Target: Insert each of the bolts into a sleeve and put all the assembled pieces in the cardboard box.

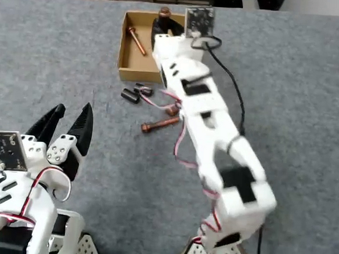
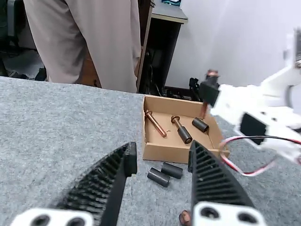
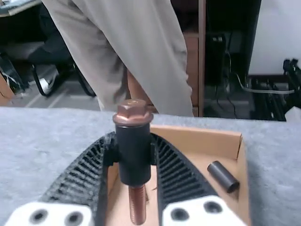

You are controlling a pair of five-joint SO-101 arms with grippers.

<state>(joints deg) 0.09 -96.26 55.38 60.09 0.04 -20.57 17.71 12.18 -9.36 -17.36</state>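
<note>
My right gripper (image 3: pixel 133 141) is shut on a black sleeve with a copper bolt (image 3: pixel 133 157) through it, held upright over the cardboard box (image 1: pixel 126 57). In the high view that gripper (image 1: pixel 163 25) is at the box's far edge. Inside the box lie a bare bolt (image 2: pixel 155 123), a bolt in a sleeve (image 2: pixel 182 131) and a loose sleeve (image 2: pixel 200 125). Two black sleeves (image 1: pixel 130 95) (image 1: pixel 144 90) lie on the table just in front of the box. A bolt (image 1: pixel 160 124) lies nearer, another (image 1: pixel 172 110) half under the right arm. My left gripper (image 1: pixel 68 126) stands open near the table's front left.
The grey carpeted table (image 1: pixel 58 55) has free room to the left of the box and in the middle. The right arm (image 1: pixel 215 136) stretches diagonally across the table, with red and white wires (image 1: pixel 180 145) hanging beside it. A black cable (image 1: pixel 236 91) runs along its right.
</note>
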